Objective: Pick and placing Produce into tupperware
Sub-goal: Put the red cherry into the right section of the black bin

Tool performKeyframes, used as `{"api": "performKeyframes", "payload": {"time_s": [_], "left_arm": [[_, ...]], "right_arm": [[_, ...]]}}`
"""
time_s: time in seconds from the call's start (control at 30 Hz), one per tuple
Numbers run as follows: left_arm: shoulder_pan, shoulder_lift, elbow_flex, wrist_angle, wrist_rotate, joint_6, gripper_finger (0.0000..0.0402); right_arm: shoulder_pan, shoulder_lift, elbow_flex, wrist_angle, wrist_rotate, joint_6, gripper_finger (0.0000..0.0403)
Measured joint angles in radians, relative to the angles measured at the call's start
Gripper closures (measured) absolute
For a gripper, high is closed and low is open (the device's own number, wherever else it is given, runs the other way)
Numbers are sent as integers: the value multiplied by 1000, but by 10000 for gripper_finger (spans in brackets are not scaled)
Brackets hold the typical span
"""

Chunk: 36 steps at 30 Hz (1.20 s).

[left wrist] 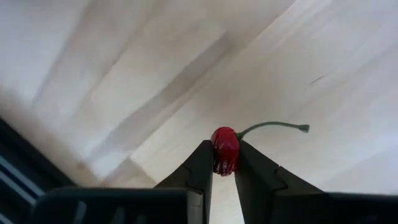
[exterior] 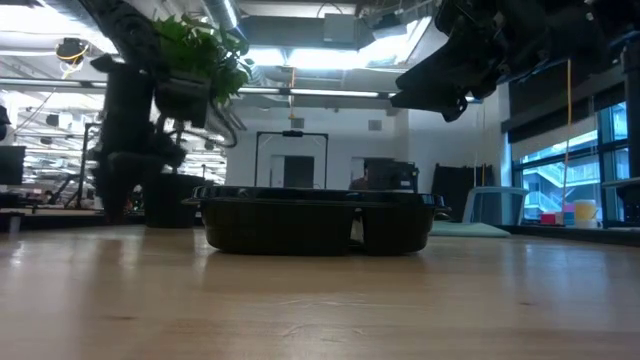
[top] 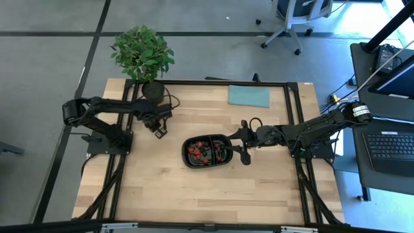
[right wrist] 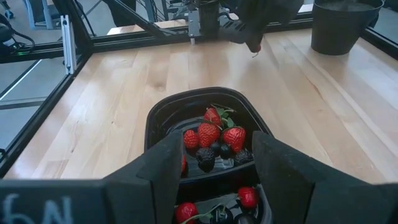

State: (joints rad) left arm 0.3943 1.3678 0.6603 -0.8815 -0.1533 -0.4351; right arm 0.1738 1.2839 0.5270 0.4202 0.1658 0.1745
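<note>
The black tupperware (top: 185, 153) sits mid-table with red and dark Produce (top: 206, 151) in it, several strawberries and dark berries (right wrist: 211, 134) among them. To its left, near the plant pot, my left gripper (top: 158, 131) points down and is shut on a small red cherry (left wrist: 225, 149) with a green stem (left wrist: 273, 126). My right gripper (top: 244, 144) hovers open at the tupperware's right end, above the tupperware's rim (right wrist: 186, 96), touching nothing. In the low view the tupperware (exterior: 315, 225) rests flat on the wood. My left gripper pinches the cherry's red body (left wrist: 225, 163) between its two fingertips, coming from above and pointing down. The stem sticks out free to one side. In the right wrist view the cherry (right wrist: 255, 46) hangs a little above the table.
A potted leafy plant (top: 142, 52) stands at the table's far left, close behind my left gripper. A flat teal cloth (top: 249, 96) lies at the far right. Bare wood stretches along the near side. A black frame (top: 194, 83) rims the table.
</note>
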Motion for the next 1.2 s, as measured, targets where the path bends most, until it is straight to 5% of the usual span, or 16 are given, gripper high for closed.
{"api": "performKeyframes", "payload": {"time_s": [0.27,0.63,0.93,1.2], "left_arm": [[-73,-1,158,52,14,46,351],[-231,-1,186,681,123,289,350],[-306,7,186,959,123,288,350],[-359,6,186,1015,123,287,350]], "right_arm": [[0,0,0,1,0,0,208],[0,0,0,59,0,-215,208],[1,85,0,312,0,-499,208],[0,209,0,580,0,-610,208]]}}
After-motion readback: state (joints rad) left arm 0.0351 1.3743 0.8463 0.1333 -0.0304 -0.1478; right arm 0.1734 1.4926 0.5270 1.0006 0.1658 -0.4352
